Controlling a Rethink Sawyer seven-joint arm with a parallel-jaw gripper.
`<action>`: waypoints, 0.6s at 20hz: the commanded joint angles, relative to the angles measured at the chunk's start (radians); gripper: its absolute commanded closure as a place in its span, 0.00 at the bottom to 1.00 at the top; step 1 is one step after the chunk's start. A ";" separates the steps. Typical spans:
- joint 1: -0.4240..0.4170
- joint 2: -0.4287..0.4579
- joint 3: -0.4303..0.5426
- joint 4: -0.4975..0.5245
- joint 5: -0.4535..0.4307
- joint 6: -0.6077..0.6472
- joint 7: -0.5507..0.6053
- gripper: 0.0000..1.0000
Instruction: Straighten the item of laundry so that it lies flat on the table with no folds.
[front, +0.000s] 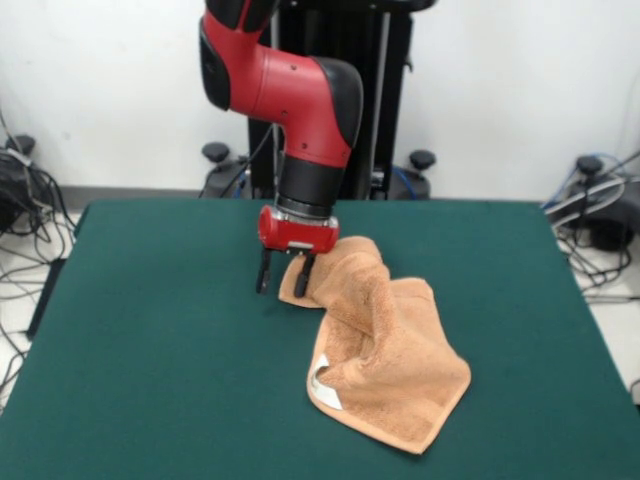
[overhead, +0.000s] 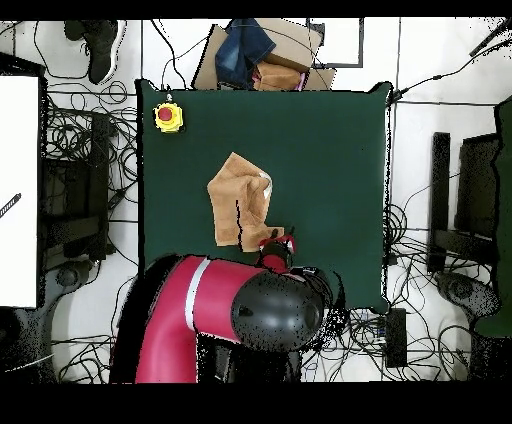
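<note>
I see the dark green table (front: 160, 380) carrying a tan-orange towel (front: 385, 360), rumpled and folded, lying beside and just forward of the gripper (front: 284, 274). A yellow box with a red button (overhead: 168, 117) sits well apart, at a corner.

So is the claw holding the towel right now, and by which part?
Cannot tell for sure: the claw sits at the towel's far corner with its fingers apart, one against the cloth's edge.

Front camera faces the robot across the table (front: 150, 350); overhead looks straight down.
</note>
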 joint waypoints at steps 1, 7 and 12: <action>0.002 0.016 0.062 -0.095 0.043 0.060 0.135 0.00; -0.002 0.016 0.064 -0.094 0.040 0.058 0.137 0.00; 0.001 0.020 0.061 -0.094 0.047 0.054 0.137 1.00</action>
